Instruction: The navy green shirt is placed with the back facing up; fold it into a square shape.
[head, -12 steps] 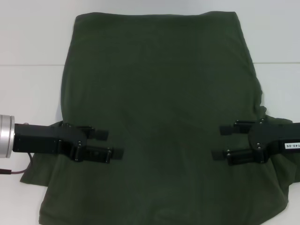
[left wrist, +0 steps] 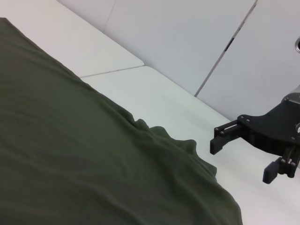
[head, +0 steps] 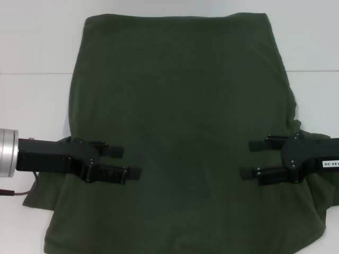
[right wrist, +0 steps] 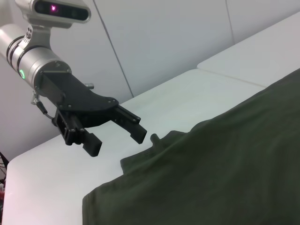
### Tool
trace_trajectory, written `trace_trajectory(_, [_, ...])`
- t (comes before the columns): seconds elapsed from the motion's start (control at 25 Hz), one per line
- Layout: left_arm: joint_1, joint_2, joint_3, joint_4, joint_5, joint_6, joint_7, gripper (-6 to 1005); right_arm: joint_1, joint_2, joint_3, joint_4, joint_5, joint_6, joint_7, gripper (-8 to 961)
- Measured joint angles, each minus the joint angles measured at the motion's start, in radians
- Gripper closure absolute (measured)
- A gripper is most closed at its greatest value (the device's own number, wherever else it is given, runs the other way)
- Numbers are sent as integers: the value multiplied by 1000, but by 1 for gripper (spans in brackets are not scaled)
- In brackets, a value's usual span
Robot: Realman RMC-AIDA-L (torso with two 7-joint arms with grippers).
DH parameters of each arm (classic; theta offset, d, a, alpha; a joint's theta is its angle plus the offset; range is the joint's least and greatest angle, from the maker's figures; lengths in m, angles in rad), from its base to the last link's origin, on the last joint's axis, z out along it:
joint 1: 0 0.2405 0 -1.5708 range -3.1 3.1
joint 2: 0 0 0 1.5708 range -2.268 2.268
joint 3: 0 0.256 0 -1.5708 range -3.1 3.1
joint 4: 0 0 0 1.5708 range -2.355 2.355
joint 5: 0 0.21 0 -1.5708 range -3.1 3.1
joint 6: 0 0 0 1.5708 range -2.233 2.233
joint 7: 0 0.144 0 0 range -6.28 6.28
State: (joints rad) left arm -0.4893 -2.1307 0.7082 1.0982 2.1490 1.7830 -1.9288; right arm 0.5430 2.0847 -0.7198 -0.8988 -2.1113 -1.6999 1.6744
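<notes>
Dark olive-green soft shirt (head: 180, 132) lies flat on white table (head: 32, 106). My left gripper (head: 127, 162) has barely moved, right gripper (head: 249, 160) unmoved; both open, over the sides, nothing folded.

White table (head: 32, 42) (a seam across it) against pale panelled wall (left wrist: 187, 33).

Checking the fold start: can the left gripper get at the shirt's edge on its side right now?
Probably yes. The left gripper hangs open over the shirt, just inside its left edge, and nothing lies between them. The right gripper mirrors it.
</notes>
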Motion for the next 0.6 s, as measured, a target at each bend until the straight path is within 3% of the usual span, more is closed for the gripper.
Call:
trace_trajectory(0.2, [1, 0, 2, 0, 0, 0, 5, 89, 2, -1, 2, 0, 2, 1, 4, 7])
trace_trajectory(0.36, [2, 11, -84, 0, 0, -23, -110, 91, 6, -2, 33, 0, 8, 4, 50, 8])
trace_trajectory(0.6, [54, 72, -203, -45, -1, -54, -424, 93, 8, -5, 69, 26, 23, 36, 145, 8])
